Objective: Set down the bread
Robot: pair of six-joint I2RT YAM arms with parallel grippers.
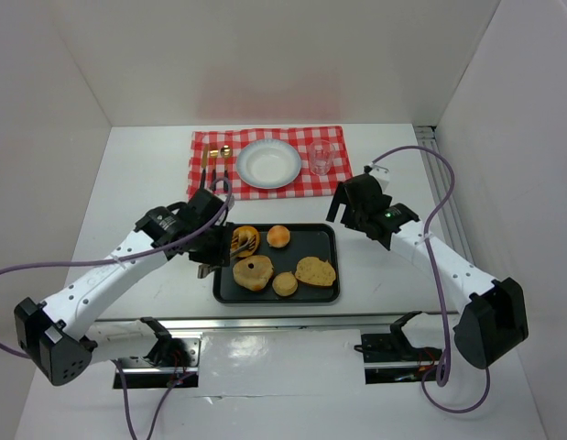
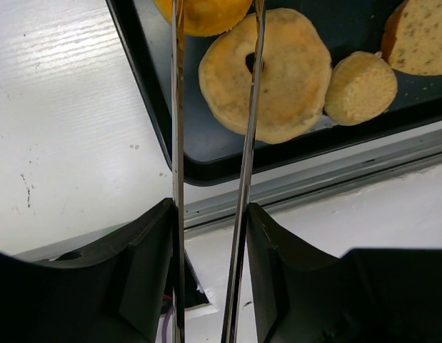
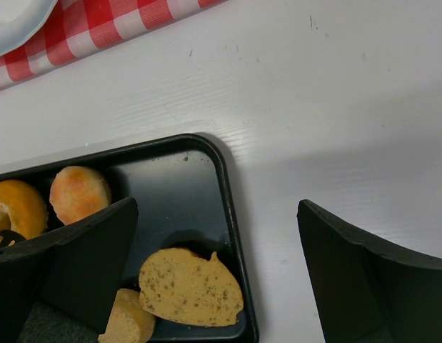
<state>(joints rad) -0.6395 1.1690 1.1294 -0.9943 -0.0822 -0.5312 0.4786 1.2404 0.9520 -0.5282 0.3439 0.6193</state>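
From the overhead camera I see the left gripper (image 1: 212, 247) at the left edge of the black tray (image 1: 310, 240). Its fingers (image 2: 146, 275) are clamped on a pair of thin metal tongs (image 2: 243, 179), with one blade against each pad. The blades stand apart and reach over the tray's left rim to the bread (image 1: 245, 240), an orange-glazed ring in the tray's far-left corner.

On the left wrist feed one blade crosses the bread and the other runs up over the bagel's hole to the bread's right side. The tips are cut off at the frame edge, so I cannot tell whether they grip it.

The pale bagel (image 1: 253, 272) lies just nearer than the bread, and a round bun (image 1: 278, 236) sits to the bread's right. Beyond the tray's far edge a white plate (image 1: 268, 164) rests on a red checked cloth (image 1: 206, 147). A seeded slice (image 1: 315, 270) lies toward the tray's near-right corner.

The right gripper (image 1: 345, 213) hangs just off the tray's far-right corner, its fingers (image 3: 363, 279) spread wide with nothing held.
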